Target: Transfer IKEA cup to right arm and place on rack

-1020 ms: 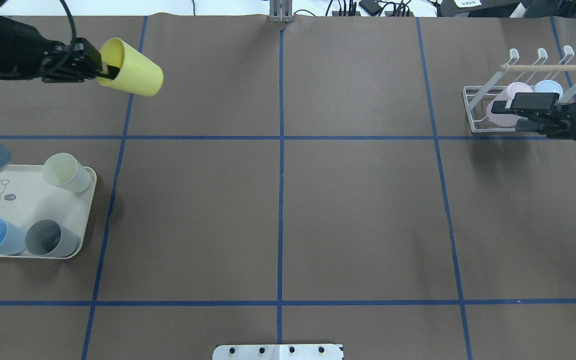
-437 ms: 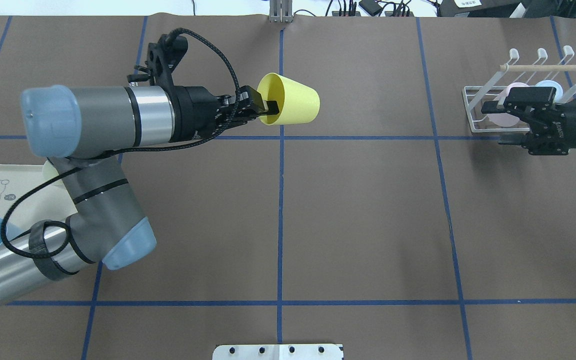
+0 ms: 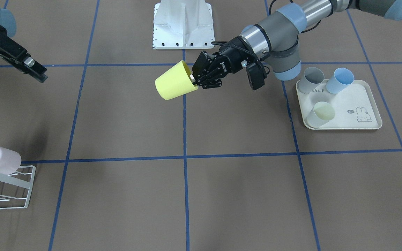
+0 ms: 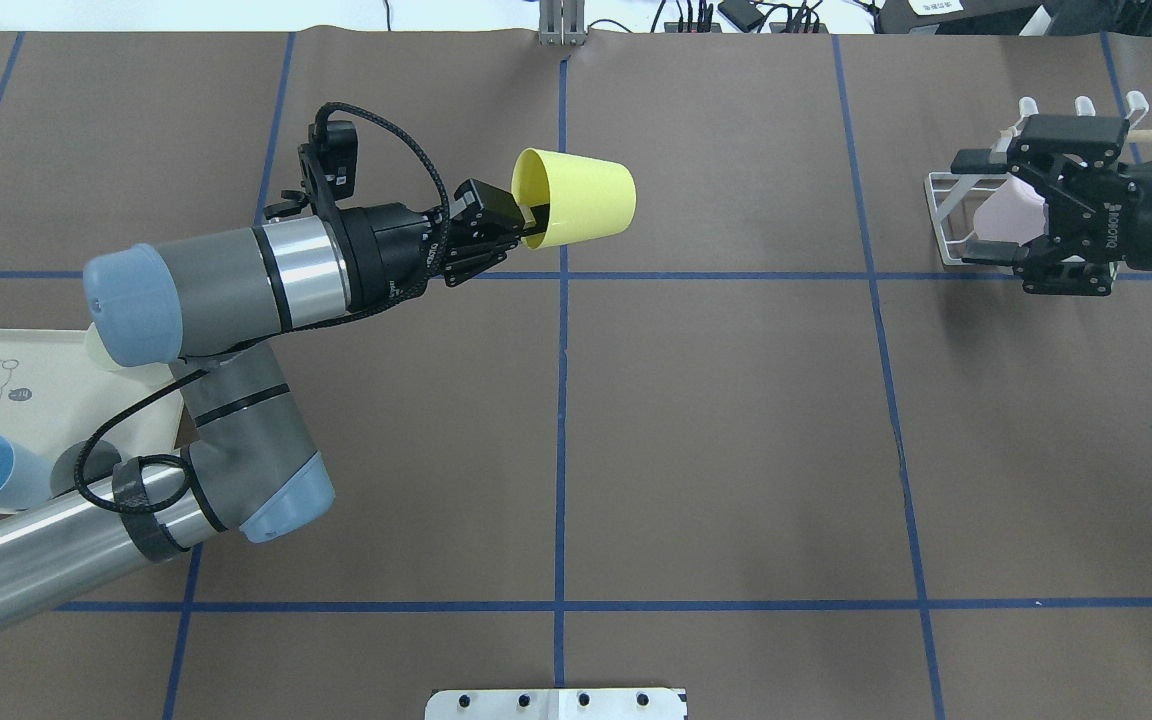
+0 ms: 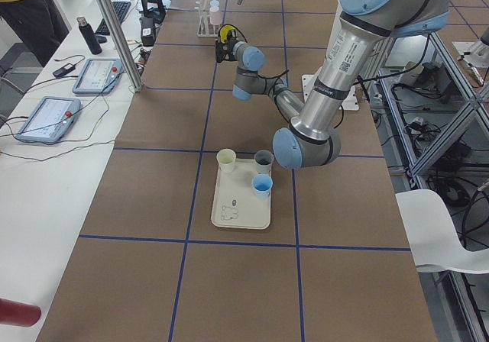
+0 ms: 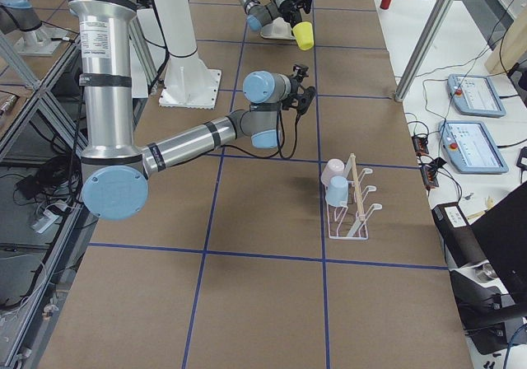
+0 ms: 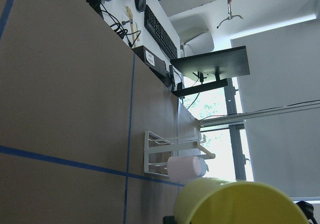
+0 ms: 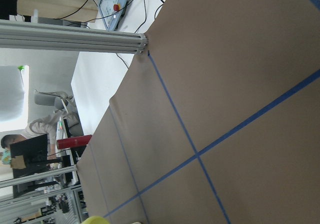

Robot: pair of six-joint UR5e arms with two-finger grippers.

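The yellow IKEA cup (image 4: 576, 198) lies on its side in the air over the table's centre line, mouth toward my left arm; it also shows in the front view (image 3: 173, 82). My left gripper (image 4: 534, 222) is shut on its rim, one finger inside. My right gripper (image 4: 981, 205) is open and empty, well to the right of the cup, in front of the white wire rack (image 4: 944, 218). The rack (image 6: 352, 208) holds an upturned pink cup (image 6: 333, 171) and a light blue cup (image 6: 338, 192).
A cream tray (image 3: 340, 126) with a rabbit drawing sits on my left side. It holds a grey cup (image 3: 311, 79), a blue cup (image 3: 340, 79) and a pale green cup (image 3: 321, 114). My left arm's elbow (image 4: 256, 480) hangs beside the tray.
My left arm has swung the yellow cup from the far left to the table's centre line. My right gripper has turned at the wrist and its jaws now show spread wide before the rack.
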